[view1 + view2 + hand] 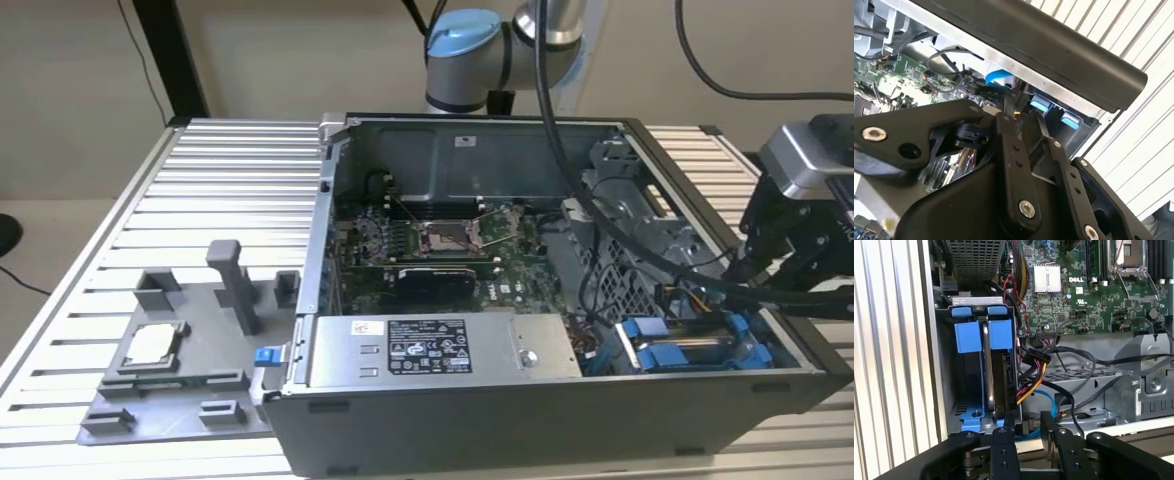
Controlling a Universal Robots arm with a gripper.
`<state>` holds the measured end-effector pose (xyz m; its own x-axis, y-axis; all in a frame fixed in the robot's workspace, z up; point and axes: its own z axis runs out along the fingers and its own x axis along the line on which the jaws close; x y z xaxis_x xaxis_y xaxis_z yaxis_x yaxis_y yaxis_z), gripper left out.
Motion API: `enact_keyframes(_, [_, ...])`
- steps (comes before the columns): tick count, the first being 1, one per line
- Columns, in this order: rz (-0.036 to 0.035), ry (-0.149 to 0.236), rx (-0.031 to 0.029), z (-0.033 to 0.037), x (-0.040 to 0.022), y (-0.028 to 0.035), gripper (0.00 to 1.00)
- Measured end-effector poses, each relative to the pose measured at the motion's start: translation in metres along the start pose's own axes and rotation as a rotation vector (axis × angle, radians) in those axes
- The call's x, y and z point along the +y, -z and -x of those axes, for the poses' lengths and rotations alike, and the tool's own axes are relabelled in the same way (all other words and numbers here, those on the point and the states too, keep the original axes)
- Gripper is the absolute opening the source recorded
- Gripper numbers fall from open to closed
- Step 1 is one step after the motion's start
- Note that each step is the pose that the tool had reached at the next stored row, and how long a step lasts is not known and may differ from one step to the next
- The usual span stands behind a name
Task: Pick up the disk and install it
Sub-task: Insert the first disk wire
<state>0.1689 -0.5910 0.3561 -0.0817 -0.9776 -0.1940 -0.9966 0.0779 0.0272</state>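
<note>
Disk [990, 385] sits upright on edge in the drive bay at the corner of the open computer case [534, 410], its blue frame tabs level with those of the neighbouring slot. My pincer [1027, 422] hangs just over the bay, fingers narrowly apart with nothing between them and no contact with the disk. Power cable [1029, 382] with yellow, red and black wires lies just beside the disk. In the exterior view, a grey parts tray [187, 395] rests on the slatted surface [227, 190] at that view's left, carrying a small square chip [151, 345].
</note>
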Motion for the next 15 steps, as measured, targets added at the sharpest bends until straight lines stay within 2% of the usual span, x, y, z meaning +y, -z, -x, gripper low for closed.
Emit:
enact_keyframes(4, [0.0024,-0.001,-0.0017,-0.0020,-0.0003,-0.0053,1.00])
enact_keyframes(5, [0.0028,-0.001,-0.0062,-0.0021,-0.0004,-0.0059,1.00])
enact_keyframes(6, [0.0036,0.000,-0.0169,-0.0021,-0.0004,-0.0062,1.00])
enact_keyframes(8, [0.0061,0.000,-0.0465,-0.0022,-0.0006,-0.0067,1.00])
enact_keyframes(9, [0.0069,0.000,-0.0539,-0.0024,-0.0008,-0.0071,1.00])
enact_keyframes(11, [0.0085,0.000,-0.0557,-0.0042,-0.0015,-0.0071,1.00])
enact_keyframes(15, [0.0189,-0.003,-0.0551,-0.0084,-0.0029,-0.0067,1.00])
